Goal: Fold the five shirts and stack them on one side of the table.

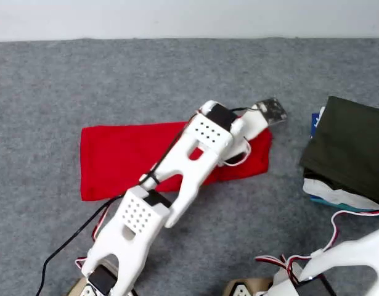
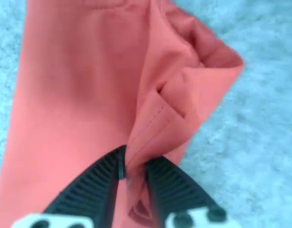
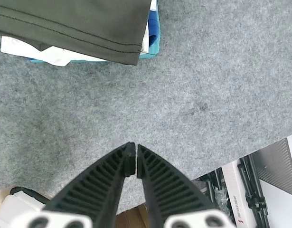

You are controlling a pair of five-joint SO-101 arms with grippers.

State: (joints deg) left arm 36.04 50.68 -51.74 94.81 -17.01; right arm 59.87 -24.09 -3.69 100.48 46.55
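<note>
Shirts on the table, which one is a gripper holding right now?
The red shirt, lying apart, its edge pinched by the left gripper; the dark green shirt and those beneath it sit stacked, untouched.

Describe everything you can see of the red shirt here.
The red shirt is plain, soft-looking cloth, folded into a long flat strip on the grey table cover, apart from the folded stack. At one end the left gripper pinches a stitched hem, pulling the cloth there into a creased, bunched peak. The left arm spans above it.
</note>
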